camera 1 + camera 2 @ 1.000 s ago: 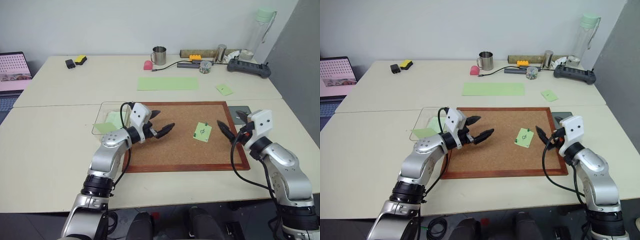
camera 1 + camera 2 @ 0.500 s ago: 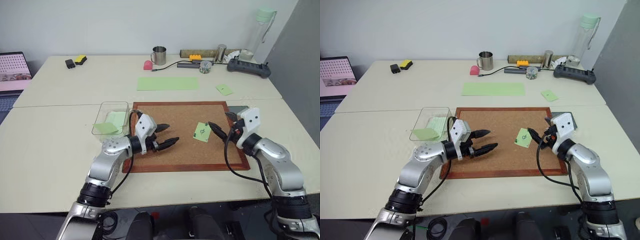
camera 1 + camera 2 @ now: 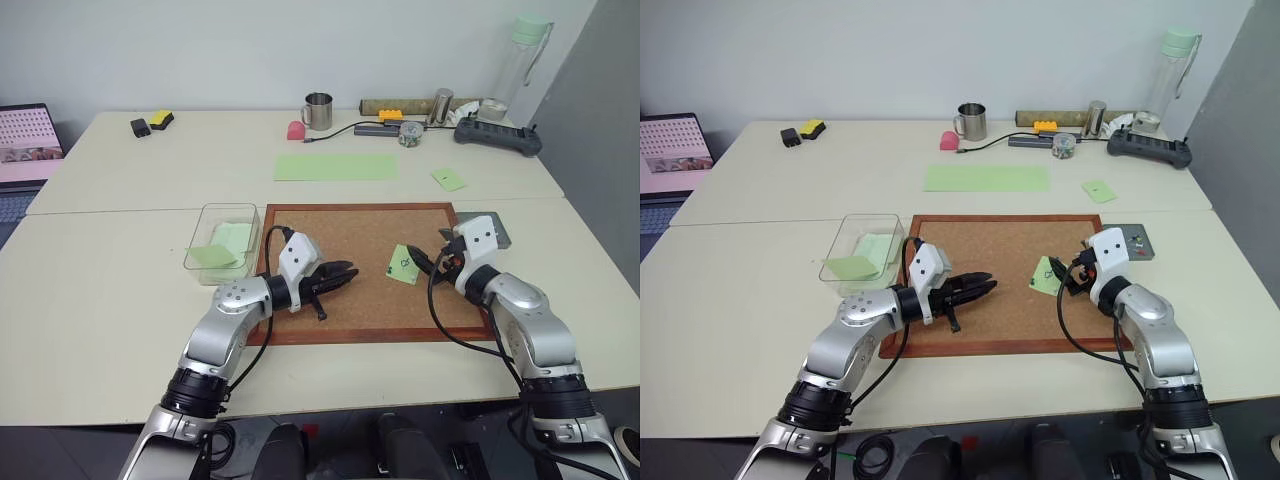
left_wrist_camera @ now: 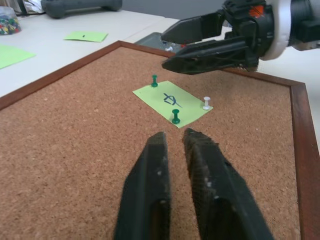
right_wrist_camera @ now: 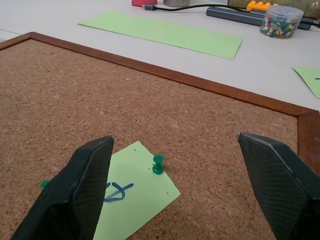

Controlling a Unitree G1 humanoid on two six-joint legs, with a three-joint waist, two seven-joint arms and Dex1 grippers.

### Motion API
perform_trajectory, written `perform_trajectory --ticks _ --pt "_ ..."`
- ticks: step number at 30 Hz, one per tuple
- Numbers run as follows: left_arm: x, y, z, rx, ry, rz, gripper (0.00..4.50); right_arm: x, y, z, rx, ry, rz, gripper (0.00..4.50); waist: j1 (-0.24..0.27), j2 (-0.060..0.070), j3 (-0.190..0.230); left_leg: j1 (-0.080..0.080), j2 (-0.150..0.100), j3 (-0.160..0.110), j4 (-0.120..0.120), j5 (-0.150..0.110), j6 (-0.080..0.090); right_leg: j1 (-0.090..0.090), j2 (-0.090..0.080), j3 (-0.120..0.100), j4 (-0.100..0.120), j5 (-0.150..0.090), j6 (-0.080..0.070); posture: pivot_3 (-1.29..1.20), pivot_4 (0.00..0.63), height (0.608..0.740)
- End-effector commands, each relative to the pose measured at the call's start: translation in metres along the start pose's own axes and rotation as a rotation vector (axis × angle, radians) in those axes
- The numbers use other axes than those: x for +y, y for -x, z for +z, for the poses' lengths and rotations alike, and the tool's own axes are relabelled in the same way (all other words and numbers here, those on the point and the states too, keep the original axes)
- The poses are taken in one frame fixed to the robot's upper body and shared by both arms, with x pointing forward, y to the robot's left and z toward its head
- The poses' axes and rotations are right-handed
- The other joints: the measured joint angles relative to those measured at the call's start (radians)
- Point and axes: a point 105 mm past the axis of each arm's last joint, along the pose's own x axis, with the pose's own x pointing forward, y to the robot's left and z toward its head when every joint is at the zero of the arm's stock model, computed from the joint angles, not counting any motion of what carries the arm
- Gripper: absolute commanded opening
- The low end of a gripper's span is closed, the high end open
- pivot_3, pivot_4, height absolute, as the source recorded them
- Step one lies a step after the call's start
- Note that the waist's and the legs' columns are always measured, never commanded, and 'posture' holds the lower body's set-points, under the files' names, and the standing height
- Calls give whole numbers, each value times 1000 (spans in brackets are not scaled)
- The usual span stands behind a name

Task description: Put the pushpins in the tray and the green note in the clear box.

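Left gripper (image 4: 172,137) fingers pressed together, holding nothing, over bare cork board (image 3: 350,240); right gripper (image 5: 175,150) jaws spread wide, one finger over the green note (image 4: 172,100), pinned flat by pushpins (image 4: 176,116), one corner toward left gripper.

Three pushpins (image 4: 175,116) in the one marked green note (image 4: 172,101): two green, one white; one cork board (image 3: 360,270), one clear box (image 3: 222,240), one grey tray (image 3: 1136,241), one metal mug (image 3: 318,110)
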Motion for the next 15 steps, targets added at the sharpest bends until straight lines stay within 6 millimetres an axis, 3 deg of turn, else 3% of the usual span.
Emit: perform_trajectory --ticks 1,12,15 --pt "-4 -4 3 -9 -19 -20 57 0 -3 10 -40 23 -7 4140 0 0 0 0 0 0 0 0 0 0 0 0 0 0 0 0 150 740" --pt "-8 -9 -44 150 31 -21 57 1 -14 2 -17 -6 -5 4140 -1 1 0 0 0 0 0 0 0 0 0 0 0 0 0 0 150 740" --pt "-8 -9 -48 145 53 -8 57 3 -17 1 -15 -15 5 4140 -1 2 -1 2 0 0 0 0 0 1 0 0 0 0 0 0 150 740"
